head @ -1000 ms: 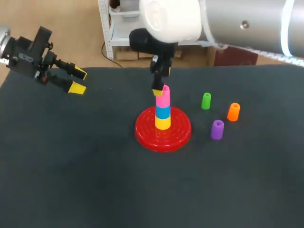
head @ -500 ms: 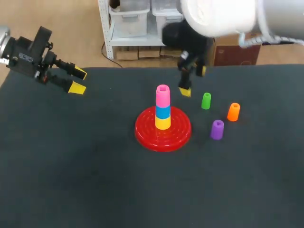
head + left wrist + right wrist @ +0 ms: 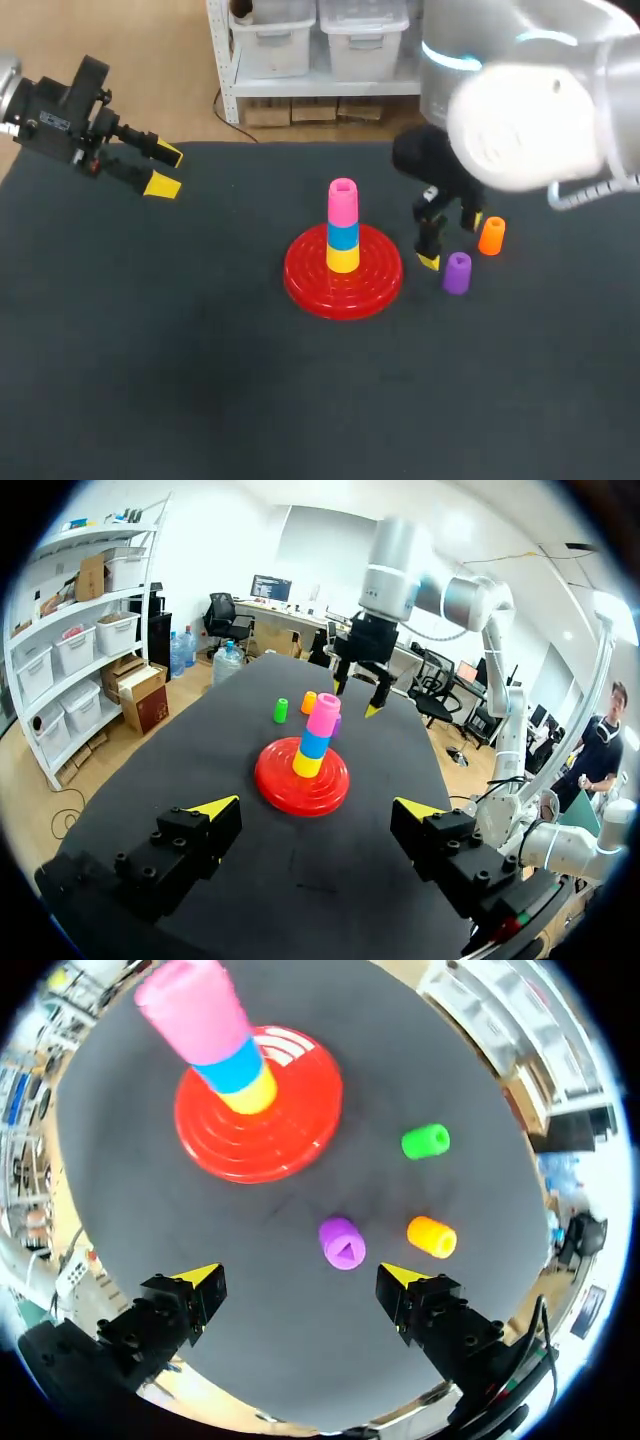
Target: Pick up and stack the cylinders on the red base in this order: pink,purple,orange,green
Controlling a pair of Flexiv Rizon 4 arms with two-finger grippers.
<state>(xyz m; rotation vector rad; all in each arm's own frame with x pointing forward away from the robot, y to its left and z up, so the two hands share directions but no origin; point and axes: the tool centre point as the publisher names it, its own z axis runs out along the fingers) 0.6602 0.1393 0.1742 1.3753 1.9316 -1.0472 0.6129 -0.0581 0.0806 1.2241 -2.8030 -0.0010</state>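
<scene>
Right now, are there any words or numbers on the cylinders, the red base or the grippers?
No text reads on anything here.
Pink cylinder, purple cylinder, orange cylinder, green cylinder, red base: plain colour, no letters or numbers.
Left gripper: small pale marks on its body, too small to read.
Right gripper: no print shows.

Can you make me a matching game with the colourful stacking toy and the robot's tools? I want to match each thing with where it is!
Things:
1. pink cylinder
2. yellow cylinder
3. purple cylinder
4. left tool

Places:
A. lowest one, sitting on the red base
B. standing on the table, just ahead of the open right tool
C. highest one, on top of the blue cylinder
D. open, holding nothing, over the table's far left corner

Pairs: 1-C, 2-A, 3-B, 4-D
</scene>
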